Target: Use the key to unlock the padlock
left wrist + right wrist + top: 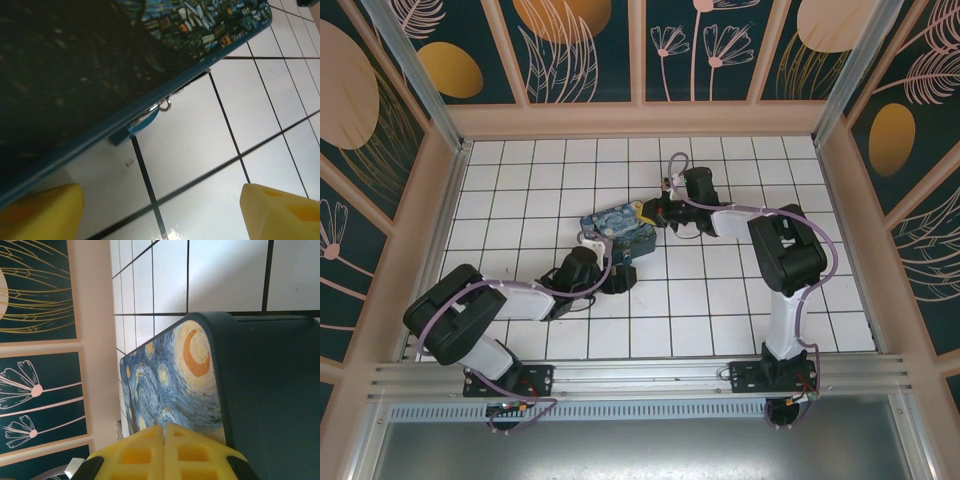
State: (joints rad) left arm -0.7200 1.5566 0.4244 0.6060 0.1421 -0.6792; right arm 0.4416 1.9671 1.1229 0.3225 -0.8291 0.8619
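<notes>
Pressed close under the edge of the blue-and-yellow painted box (210,25), a small bluish rounded body with a thin metal loop, the padlock (151,116), is mostly hidden. The key is out of view. My left gripper (160,215) is open just in front of it. Its yellow fingertips (42,210) stand wide apart over bare tile with nothing between them. From above, the left gripper (620,275) sits at the box's near side. My right gripper (165,440) is shut and empty, with its yellow tips at the painted box (175,385). From above, the right gripper (645,212) is at the box's right end.
The painted box (618,228) lies mid-floor on white tiles (720,320). A small blue tab (122,136) juts from its lower edge. Patterned walls (640,50) enclose the floor on three sides. Open tiles lie to the left and right of the arms.
</notes>
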